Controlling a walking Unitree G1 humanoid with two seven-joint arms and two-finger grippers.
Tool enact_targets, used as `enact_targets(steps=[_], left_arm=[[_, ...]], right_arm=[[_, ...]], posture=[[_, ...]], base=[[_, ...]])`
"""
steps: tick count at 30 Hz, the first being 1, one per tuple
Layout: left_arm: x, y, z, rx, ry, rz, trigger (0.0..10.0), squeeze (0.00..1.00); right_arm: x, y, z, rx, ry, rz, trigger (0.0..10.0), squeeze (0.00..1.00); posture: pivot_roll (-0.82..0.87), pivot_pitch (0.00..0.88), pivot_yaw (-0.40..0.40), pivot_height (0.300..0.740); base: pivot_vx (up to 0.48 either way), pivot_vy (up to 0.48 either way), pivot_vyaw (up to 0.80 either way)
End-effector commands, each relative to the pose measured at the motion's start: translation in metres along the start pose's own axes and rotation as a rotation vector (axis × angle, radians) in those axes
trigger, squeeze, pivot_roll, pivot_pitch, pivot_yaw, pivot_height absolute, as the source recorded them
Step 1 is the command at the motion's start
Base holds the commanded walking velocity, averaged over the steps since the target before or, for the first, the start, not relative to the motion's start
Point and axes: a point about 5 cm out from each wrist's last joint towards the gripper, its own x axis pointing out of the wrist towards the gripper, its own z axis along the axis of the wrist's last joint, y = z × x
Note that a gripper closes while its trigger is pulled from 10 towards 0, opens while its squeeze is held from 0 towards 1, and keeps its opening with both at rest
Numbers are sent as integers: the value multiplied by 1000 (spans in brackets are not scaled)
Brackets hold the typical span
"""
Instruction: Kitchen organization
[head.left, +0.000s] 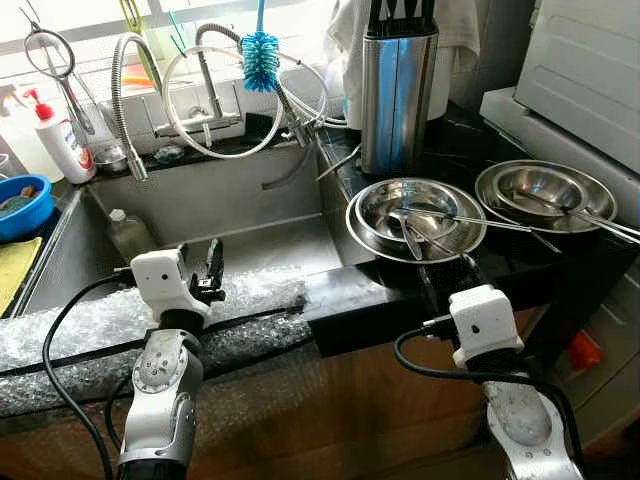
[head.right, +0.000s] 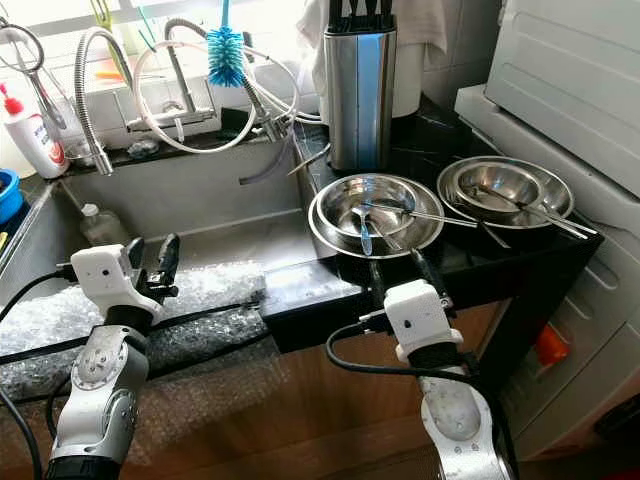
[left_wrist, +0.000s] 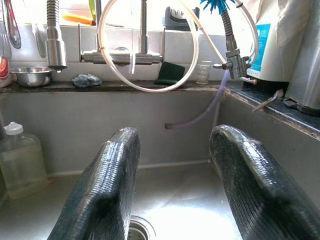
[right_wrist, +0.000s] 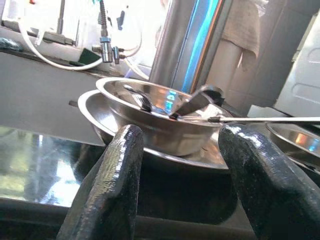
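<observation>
Two stacks of steel bowls stand on the black counter right of the sink. The nearer stack (head.left: 415, 215) holds spoons and a ladle; the farther stack (head.left: 545, 190) carries long utensils across its rim. My right gripper (head.left: 452, 280) is open at the counter's front edge, just short of the nearer stack (right_wrist: 160, 120), with nothing between its fingers (right_wrist: 115, 180). Over the sink's front rim, my left gripper (head.left: 200, 268) is open and points into the steel sink (head.left: 240, 210), also holding nothing. A plastic bottle (left_wrist: 22, 160) stands in the sink's left corner.
A tall steel knife block (head.left: 397, 90) stands behind the bowls. Faucets and hoses (head.left: 205, 110), a blue bottle brush (head.left: 260, 55) and a soap dispenser (head.left: 62, 140) line the back ledge. Bubble wrap (head.left: 90, 325) covers the front edge. A white appliance (head.left: 590, 70) stands at right.
</observation>
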Motion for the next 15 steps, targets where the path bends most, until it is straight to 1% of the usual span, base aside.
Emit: enact_targets(steps=[1,7,13,15], left_arm=[[-3,3,-5,6,22,8,10000,0],[-3,3,-5,8,21,5,10000,0],[-4,3,-5,9,22,-2,10000,0],[-4,2,-6,8,25,-6,10000,0]], right_arm=[[2,2,9,13,-43,7,10000,0],[2,3,10,19,-51,10,10000,0],[4,0,11,17,-64,-10,10000,0],[2,1,9,13,-50,-9,10000,0]], posture=[[-149,0,117,740],[-149,0,118,740],[-151,0,121,740],[-152,0,121,740]], base=[[0,0,0],[0,0,0],[0,0,0],[0,0,0]])
